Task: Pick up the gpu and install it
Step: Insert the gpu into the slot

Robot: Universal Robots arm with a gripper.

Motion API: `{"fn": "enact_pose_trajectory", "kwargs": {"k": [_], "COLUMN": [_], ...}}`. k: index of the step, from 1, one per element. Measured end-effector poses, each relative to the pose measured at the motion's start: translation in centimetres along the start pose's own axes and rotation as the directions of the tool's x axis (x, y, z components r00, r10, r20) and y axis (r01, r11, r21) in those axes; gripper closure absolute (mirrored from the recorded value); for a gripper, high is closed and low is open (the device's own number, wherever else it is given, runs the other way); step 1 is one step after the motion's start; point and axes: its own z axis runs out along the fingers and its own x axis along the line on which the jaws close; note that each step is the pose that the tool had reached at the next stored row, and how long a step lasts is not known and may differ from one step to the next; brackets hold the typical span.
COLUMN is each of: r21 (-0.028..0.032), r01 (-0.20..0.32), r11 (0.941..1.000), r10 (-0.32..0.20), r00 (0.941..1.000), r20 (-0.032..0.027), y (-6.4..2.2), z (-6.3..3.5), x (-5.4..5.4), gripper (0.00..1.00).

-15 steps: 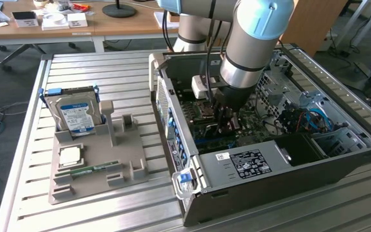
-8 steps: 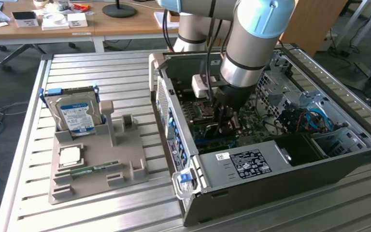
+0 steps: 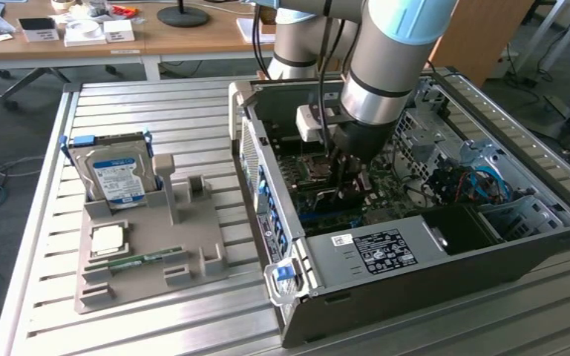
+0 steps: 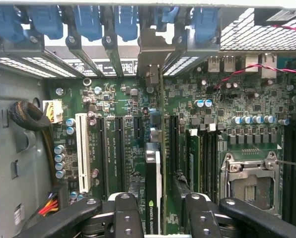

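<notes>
We see the grey robot arm reaching down into the open black computer case [image 3: 444, 245], which lies on its side on the slatted metal bench [image 3: 146, 326] toward 3 o'clock in the exterior view. In the wrist view the black claw [image 4: 155, 210] is part open around the thin dark gpu card [image 4: 153, 188], seen edge-on between the two finger pads [image 4: 125, 213], one on each side of the card with a gap. The card stands upright over the green motherboard [image 4: 187, 104], in line with the black expansion slots [image 4: 119, 148] and pointing toward the silvery bracket bay with blue plastic clips [image 4: 88, 22] at the back wall of the case; we cannot tell whether its edge already sits in a slot. Beside it, the white slot [image 4: 82, 148] and the empty silver processor socket [image 4: 250, 178] lie on either side. In the exterior view the claw [image 3: 349, 185] is deep among the case's parts, near the middle of the board. Out on the bench toward 9 o'clock sits the grey moulded parts tray [image 3: 146, 252], with the silver hard drive with a blue-white label [image 3: 115, 174] standing upright at its 12 o'clock end, a square silver processor chip [image 3: 107, 239] lying flat below it, and the narrow green memory stick [image 3: 145, 259] just beside the chip.
</notes>
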Motion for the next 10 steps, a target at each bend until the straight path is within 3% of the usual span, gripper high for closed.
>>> {"fn": "enact_pose_trajectory", "kwargs": {"k": [10], "r21": [-0.0002], "r01": [0.0], "r11": [1.0], "r10": [0.0], "r00": [1.0], "r20": [-0.0004], "y": [0.02], "z": [0.0], "x": [-0.23], "gripper": [0.6]}}
